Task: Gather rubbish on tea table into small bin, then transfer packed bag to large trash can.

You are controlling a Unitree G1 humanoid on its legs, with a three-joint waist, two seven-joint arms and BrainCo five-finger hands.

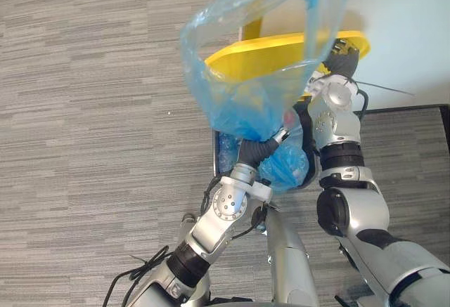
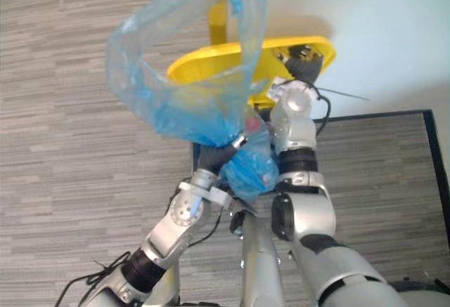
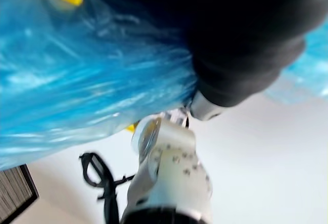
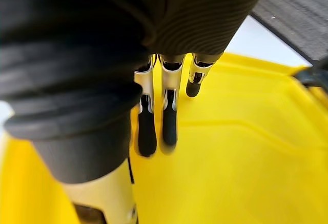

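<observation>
- Hanging bunched in my left robot hand [image 1: 256, 151] is the blue translucent plastic bag [image 1: 239, 103]. Its loose mouth billows wide on the far side of my grip, and a fuller blue bulge sits just this side of it, over the large trash can [image 1: 219, 154].
- That hand is closed on the gathered neck, with one silver finger showing against the plastic.
- My right robot hand [image 4: 168, 121] lies with straight fingers flat against the can's yellow plastic lid [image 4: 230, 147], propping it up.
- Around the can lie grey striped carpet [image 1: 84, 110] and a pale wall [image 1: 408, 26].
- Risks, as I judge them:
  - The lid could drop onto the bag if my flat fingers slide, since they are not hooked on anything.
  - The slack mouth could snag the lid's edge and spill rubbish.
  - The bag blocks much of my head's view of the opening, so I might release off-centre.
- The head views give the whole bag and both arms. The right wrist view gives the finger contact on the lid, too small to read from above. The left wrist view gives plastic pressed close against my dark cover, with my grip mostly hidden.
</observation>
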